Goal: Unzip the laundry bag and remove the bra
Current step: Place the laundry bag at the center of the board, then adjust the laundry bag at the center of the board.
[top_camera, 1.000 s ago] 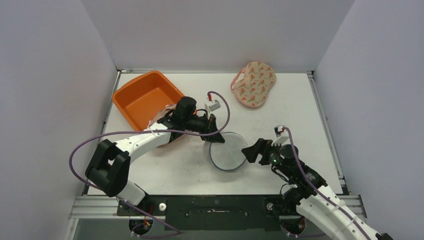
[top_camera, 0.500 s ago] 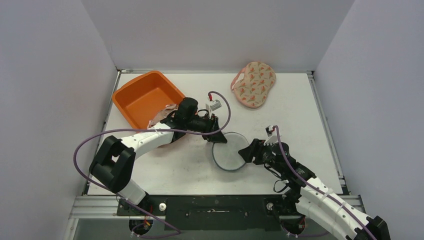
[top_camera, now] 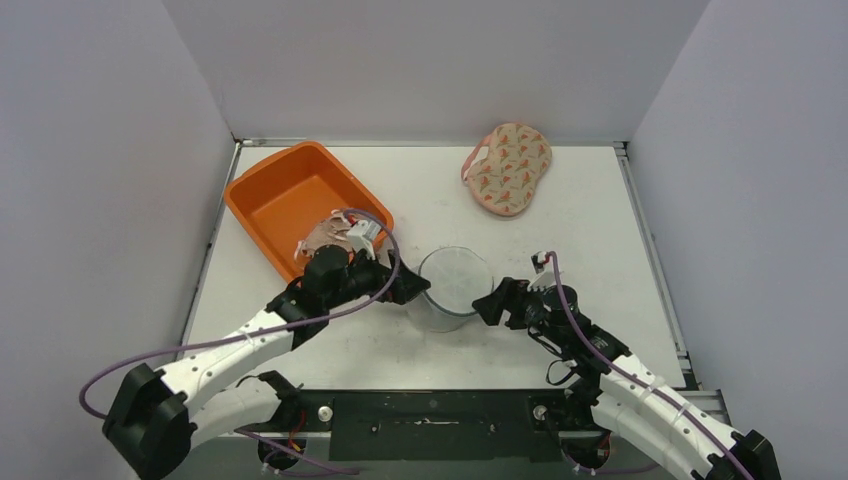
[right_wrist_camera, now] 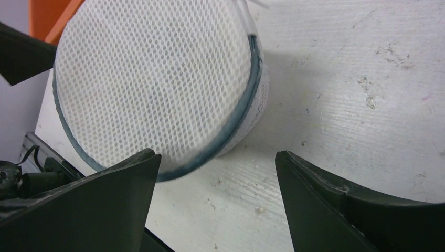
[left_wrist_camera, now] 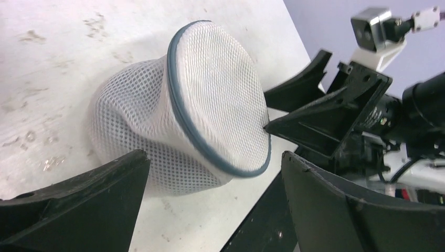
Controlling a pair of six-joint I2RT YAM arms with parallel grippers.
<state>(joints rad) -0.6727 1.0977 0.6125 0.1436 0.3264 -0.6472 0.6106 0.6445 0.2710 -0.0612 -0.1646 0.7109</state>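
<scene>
The laundry bag [top_camera: 452, 283] is a round white mesh pouch with a blue-grey rim, tilted up on the table. It sits between my two grippers. My left gripper [top_camera: 417, 291] is open just left of it, with the mesh [left_wrist_camera: 210, 94] in front of its spread fingers and nothing gripped. My right gripper [top_camera: 487, 303] is open on the bag's right, facing the round panel [right_wrist_camera: 152, 79], which overlaps one fingertip [right_wrist_camera: 141, 163]. I cannot tell what is inside the bag. Pale pink fabric [top_camera: 325, 232], apparently the bra, lies at the orange bin's near corner.
The orange bin [top_camera: 280, 195] stands at the back left, close behind my left wrist. A peach, orange-patterned padded cup with a strap [top_camera: 508, 168] lies at the back of the table. Grey walls close in three sides.
My left gripper has opened and let go of the bag, and the left arm has drawn back toward the near left. The bag has risen from flat and shifted back. My right gripper moved slightly closer.
</scene>
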